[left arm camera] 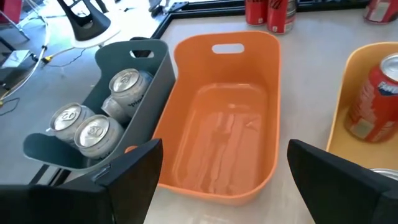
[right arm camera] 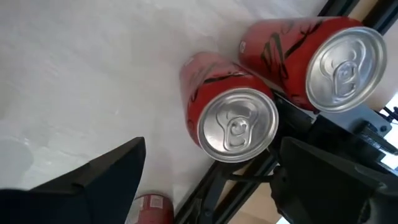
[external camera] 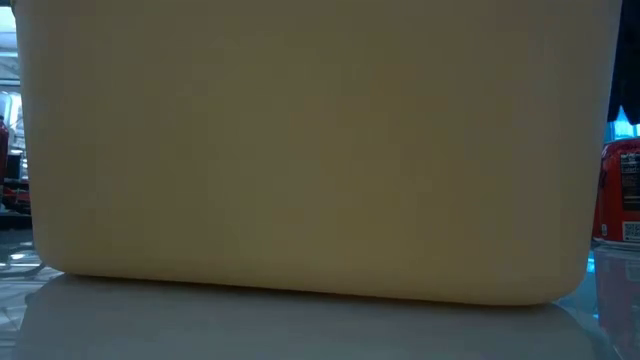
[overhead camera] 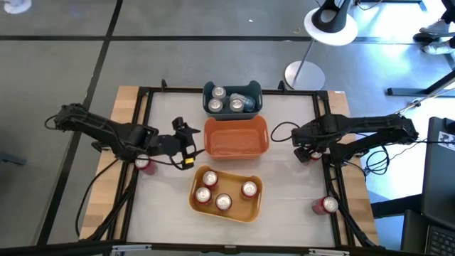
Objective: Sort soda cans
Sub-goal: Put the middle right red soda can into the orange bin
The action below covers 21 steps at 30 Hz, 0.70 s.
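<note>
Risk: my right hand (right arm camera: 208, 180), wide and empty, sits over two touching red cans (right arm camera: 233, 118); descent could clip neighbour, topple both. Left hand (left arm camera: 217, 180) wide, waiting beside orange bin (left arm camera: 217, 81).

Yellow bin (external camera: 310, 150) wall blocks nearly whole low view (arms, other bins hidden), red can (external camera: 622, 195) cut off at edge

Past your right tool (right arm camera: 208, 180), whose dark fingers (right arm camera: 102, 177) stood wide apart, you saw two upright red soda cans (right arm camera: 233, 112) with silver tops, touching side by side on the pale bench (right arm camera: 81, 74) just ahead of the fingertips. A third red can (right arm camera: 149, 208) showed partly between the fingers.
</note>
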Motion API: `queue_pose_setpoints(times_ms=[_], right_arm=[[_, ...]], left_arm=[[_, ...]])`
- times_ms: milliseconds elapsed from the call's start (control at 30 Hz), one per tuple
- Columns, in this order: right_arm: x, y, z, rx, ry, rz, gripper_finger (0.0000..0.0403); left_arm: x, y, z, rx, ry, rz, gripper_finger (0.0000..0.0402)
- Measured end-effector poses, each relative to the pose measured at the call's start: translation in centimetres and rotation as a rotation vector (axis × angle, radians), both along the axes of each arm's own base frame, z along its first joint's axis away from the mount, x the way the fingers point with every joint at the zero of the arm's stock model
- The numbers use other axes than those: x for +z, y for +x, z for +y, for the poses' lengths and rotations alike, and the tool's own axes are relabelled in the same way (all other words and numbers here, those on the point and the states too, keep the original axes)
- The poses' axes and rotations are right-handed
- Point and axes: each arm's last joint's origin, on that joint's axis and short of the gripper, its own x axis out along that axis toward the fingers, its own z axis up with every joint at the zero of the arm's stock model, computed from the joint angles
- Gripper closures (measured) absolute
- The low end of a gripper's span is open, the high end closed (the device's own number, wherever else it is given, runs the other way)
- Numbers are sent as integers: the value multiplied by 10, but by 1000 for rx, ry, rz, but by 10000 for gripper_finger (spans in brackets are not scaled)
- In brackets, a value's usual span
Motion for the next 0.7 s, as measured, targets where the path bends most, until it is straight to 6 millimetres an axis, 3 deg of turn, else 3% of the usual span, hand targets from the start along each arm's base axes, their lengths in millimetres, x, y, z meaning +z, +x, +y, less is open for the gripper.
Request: queue_pose_setpoints(times_ms=[267, 700], right_arm=[[-6, -1, -2, -35, -65, 19, 31], [-47, 0, -1, -53, -24, 29, 31]], left_arm=[[-3, 3, 3, 16, 3, 11, 70], [-7, 7, 2, 19, 7, 29, 70]])
